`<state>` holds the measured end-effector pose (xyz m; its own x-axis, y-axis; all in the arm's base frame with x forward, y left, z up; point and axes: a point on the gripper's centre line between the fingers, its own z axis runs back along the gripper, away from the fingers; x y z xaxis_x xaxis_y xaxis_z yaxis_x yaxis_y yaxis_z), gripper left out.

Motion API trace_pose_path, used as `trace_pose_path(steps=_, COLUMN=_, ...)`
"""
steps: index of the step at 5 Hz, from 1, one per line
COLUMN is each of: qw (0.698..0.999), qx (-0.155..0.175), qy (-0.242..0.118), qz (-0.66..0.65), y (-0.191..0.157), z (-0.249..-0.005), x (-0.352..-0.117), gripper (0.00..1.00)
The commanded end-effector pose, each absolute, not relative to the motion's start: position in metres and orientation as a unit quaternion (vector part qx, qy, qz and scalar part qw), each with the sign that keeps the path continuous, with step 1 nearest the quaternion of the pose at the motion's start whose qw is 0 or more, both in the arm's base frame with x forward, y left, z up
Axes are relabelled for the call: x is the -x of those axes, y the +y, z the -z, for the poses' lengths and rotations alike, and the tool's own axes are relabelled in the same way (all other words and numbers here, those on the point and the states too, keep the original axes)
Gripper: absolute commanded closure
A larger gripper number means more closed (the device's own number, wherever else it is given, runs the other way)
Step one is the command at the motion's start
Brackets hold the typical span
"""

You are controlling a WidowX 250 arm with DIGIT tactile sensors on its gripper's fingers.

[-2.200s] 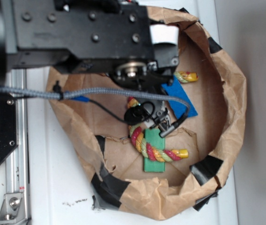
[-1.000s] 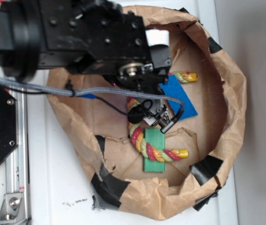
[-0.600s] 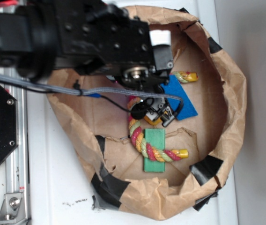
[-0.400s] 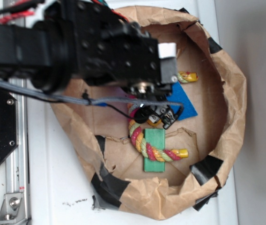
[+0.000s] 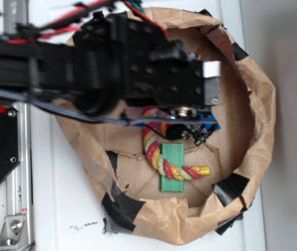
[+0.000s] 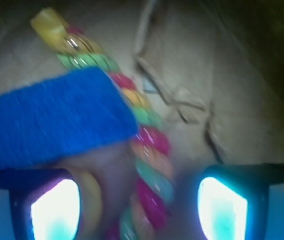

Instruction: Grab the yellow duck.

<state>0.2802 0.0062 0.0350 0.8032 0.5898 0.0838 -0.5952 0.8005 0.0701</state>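
My gripper (image 5: pixel 186 129) hangs low inside the brown paper bowl (image 5: pixel 258 104), just above the green block (image 5: pixel 172 168) and the multicoloured rope (image 5: pixel 152 149). The yellow duck does not show in the exterior view; the arm covers that spot. In the blurred wrist view the gripper (image 6: pixel 142 200) is open, with glowing fingers (image 6: pixel 49 207) at the bottom left and right. A pale yellow rounded edge (image 6: pixel 91 195), perhaps the duck, lies against the left finger. The rope (image 6: pixel 149 170) runs between the fingers.
A blue flat piece (image 6: pixel 52 120) lies just ahead of the left finger; in the exterior view only its corner (image 5: pixel 214 124) shows past the arm. The bowl's crumpled wall with black tape (image 5: pixel 232 188) rings the area. The arm's black body (image 5: pixel 138 68) covers the bowl's upper left.
The arm has swung to the right across the bowl and now hides most of the blue piece and the second rope piece. The gripper has shifted right with it, still low in the bowl.
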Motion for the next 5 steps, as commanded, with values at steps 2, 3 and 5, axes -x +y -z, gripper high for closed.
trace_pose_path(steps=2, qw=0.963, qx=0.034, qy=-0.025, qz=-0.267, y=-0.033, z=-0.053, x=-0.288, gripper=0.00)
trace_pose_path(steps=3, qw=0.963, qx=0.032, qy=-0.031, qz=-0.265, y=-0.033, z=-0.052, x=-0.284, gripper=0.00)
trace_pose_path(steps=5, qw=0.971, qx=0.027, qy=-0.059, qz=-0.230, y=0.001, z=-0.043, x=-0.283, gripper=0.00)
